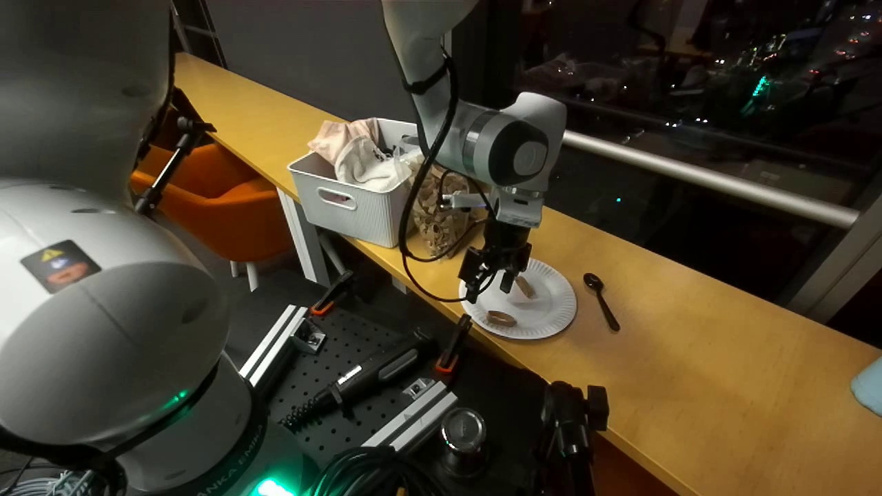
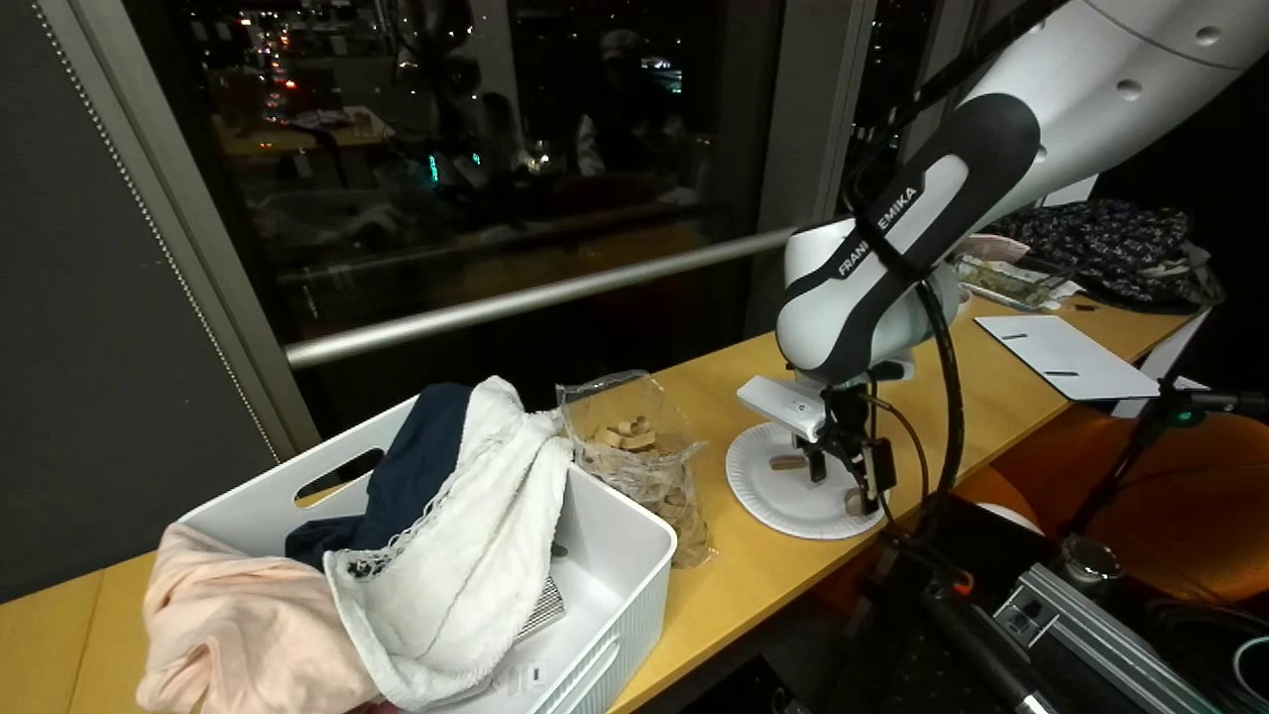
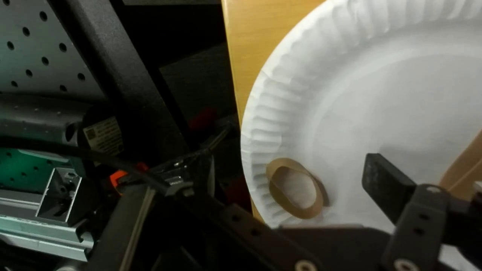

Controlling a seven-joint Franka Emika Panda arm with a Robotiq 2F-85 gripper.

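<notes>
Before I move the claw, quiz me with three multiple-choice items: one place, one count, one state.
1. Where is the black spoon?
A) in the bin
B) beside the plate
C) on the chair

2. How many tan pieces show on that plate?
A) five
B) four
C) two

3. The claw is:
A) open
B) shut, empty
C) shut on the spoon

1 B: it lies off the plate's rim in an exterior view.
2 C: two show in both exterior views.
3 A: its jaws stand apart, gripping nothing.

Dim light, window [image 2: 634, 228] reflections, faint shadow on plate [image 3: 376, 101]
</notes>
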